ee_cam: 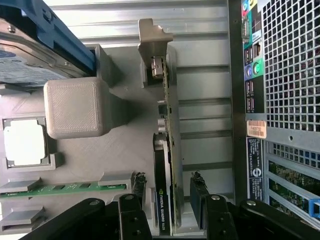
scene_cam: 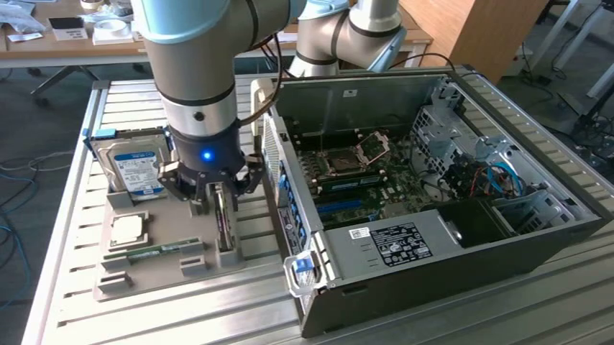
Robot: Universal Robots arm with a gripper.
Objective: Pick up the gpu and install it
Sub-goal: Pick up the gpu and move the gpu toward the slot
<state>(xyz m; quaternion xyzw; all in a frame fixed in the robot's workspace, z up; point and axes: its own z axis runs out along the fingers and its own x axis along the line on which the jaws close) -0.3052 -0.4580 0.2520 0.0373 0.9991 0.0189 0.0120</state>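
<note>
The gripper (scene_cam: 223, 201) was brought low over the grey parts tray (scene_cam: 144, 282), and its jaws were held apart, unclenched, with one dark finger (ee_cam: 139, 187) set on each side of the gpu (ee_cam: 170, 125). A gap was seen between each finger and the card, so nothing was grasped. The gpu was found standing on its long edge in a slot of the tray, just beside the rear panel of the open computer case (scene_cam: 432, 237), and the fingers were placed partway along its length. On the same tray, a hard drive (scene_cam: 134, 169) with a blue-white label was propped up, a square processor chip (scene_cam: 128, 228) was laid flat, and a green memory stick (scene_cam: 154, 251) was seated in its holder. The case was laid on its side on the slatted metal table (scene_cam: 461, 316), towards the exterior view's right, with the motherboard (scene_cam: 364, 180) exposed.
</note>
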